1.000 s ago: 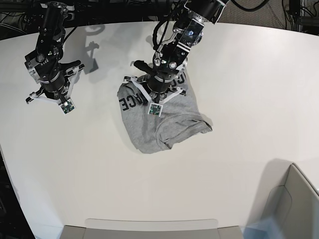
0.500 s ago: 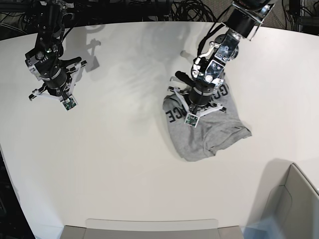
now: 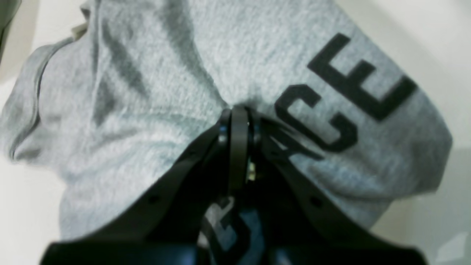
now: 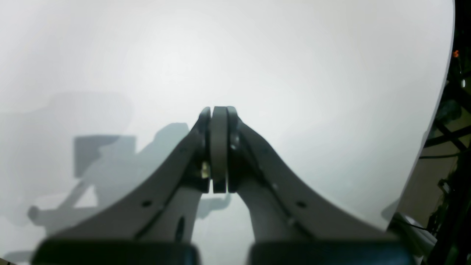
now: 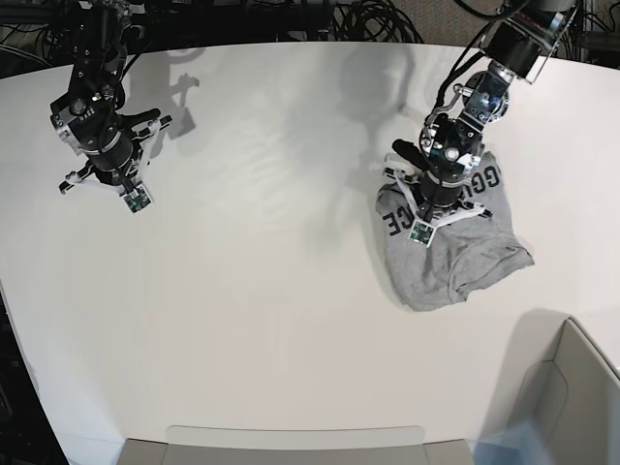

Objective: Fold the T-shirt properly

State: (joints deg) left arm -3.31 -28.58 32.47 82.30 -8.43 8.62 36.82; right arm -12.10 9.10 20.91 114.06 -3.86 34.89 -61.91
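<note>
The heather-grey T-shirt (image 5: 450, 257) lies bunched on the white table (image 5: 262, 291) at the right, black letters "CE" (image 5: 395, 221) showing on its left part. My left gripper (image 5: 438, 199) is shut on a pinch of its fabric; in the left wrist view the closed fingertips (image 3: 238, 121) grip the T-shirt (image 3: 147, 92) beside the letters (image 3: 346, 95). My right gripper (image 5: 108, 179) is shut and empty above the bare table at the far left. In the right wrist view its fingertips (image 4: 219, 121) are pressed together over the white surface.
A grey bin (image 5: 572, 407) stands at the front right corner. A pale tray edge (image 5: 291, 441) runs along the front. Black cables and frame (image 5: 291, 15) lie behind the table's back edge. The table's right edge (image 4: 438, 110) shows in the right wrist view.
My left gripper has dragged the T-shirt to the right across the table, from the middle to the right side. My right arm has shifted only slightly.
</note>
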